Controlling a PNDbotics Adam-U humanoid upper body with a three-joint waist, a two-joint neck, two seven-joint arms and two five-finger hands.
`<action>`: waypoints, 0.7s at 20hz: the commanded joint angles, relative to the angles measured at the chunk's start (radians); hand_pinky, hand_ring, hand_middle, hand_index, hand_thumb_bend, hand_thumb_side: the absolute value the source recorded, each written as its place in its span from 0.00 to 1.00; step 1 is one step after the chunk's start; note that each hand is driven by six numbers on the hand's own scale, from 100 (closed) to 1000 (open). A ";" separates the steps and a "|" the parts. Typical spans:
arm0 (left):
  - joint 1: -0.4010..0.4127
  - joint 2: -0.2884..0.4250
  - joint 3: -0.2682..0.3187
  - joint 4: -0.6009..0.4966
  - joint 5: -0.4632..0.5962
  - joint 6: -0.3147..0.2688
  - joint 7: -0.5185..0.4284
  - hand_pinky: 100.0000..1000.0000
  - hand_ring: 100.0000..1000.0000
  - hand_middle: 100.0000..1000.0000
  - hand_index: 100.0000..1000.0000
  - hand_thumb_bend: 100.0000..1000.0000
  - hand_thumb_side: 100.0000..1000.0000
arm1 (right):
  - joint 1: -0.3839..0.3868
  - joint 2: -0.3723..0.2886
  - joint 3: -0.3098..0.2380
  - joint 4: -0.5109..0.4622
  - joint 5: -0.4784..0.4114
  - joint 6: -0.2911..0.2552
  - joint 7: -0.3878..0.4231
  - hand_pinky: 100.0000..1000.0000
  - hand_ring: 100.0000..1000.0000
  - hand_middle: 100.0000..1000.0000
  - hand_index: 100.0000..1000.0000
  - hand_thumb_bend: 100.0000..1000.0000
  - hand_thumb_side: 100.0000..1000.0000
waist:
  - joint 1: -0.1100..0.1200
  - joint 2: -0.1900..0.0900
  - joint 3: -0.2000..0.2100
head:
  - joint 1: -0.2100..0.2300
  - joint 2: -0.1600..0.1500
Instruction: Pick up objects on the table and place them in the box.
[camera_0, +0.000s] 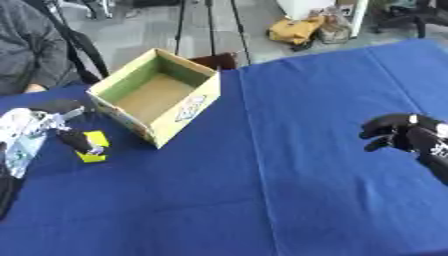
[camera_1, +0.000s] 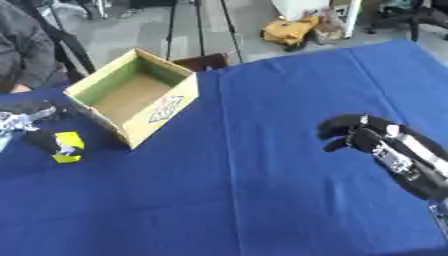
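Observation:
An open cardboard box (camera_0: 199, 100) with a green inner wall stands on the blue table at the upper left, and nothing shows inside it. A small yellow block (camera_0: 95, 148) lies on the cloth just left of the box's near corner. My left hand (camera_0: 73, 139) comes in from the left edge, its dark fingers curled onto the block's left side. My right hand (camera_1: 360, 133) hovers over the bare cloth at the right, far from the box, fingers curled and holding nothing.
The blue cloth (camera_0: 262, 190) covers the whole table. A person in grey (camera_0: 26, 45) sits at the far left edge behind the box. A dark brown thing (camera_0: 216, 60) stands just beyond the box. A yellow bag (camera_0: 296, 30) lies on the floor.

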 joint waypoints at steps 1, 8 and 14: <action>-0.012 0.014 0.002 -0.001 0.006 -0.003 0.011 0.75 0.72 0.71 0.88 0.56 0.37 | -0.012 -0.020 -0.010 -0.011 0.004 -0.005 0.004 0.69 0.78 0.75 0.83 0.00 0.77 | -0.005 -0.009 -0.001 | 0.000 -0.009; -0.007 0.009 0.000 0.010 0.003 -0.003 0.012 0.75 0.71 0.68 0.87 0.51 0.35 | -0.013 -0.018 -0.010 -0.011 0.008 -0.007 0.006 0.69 0.78 0.75 0.83 0.00 0.78 | -0.005 -0.002 -0.002 | -0.001 -0.013; -0.004 0.011 -0.002 0.018 0.003 0.005 -0.008 0.73 0.67 0.64 0.87 0.34 0.24 | -0.013 -0.018 -0.011 -0.011 0.008 -0.008 0.006 0.69 0.78 0.75 0.83 0.00 0.78 | -0.006 -0.002 -0.001 | -0.002 -0.013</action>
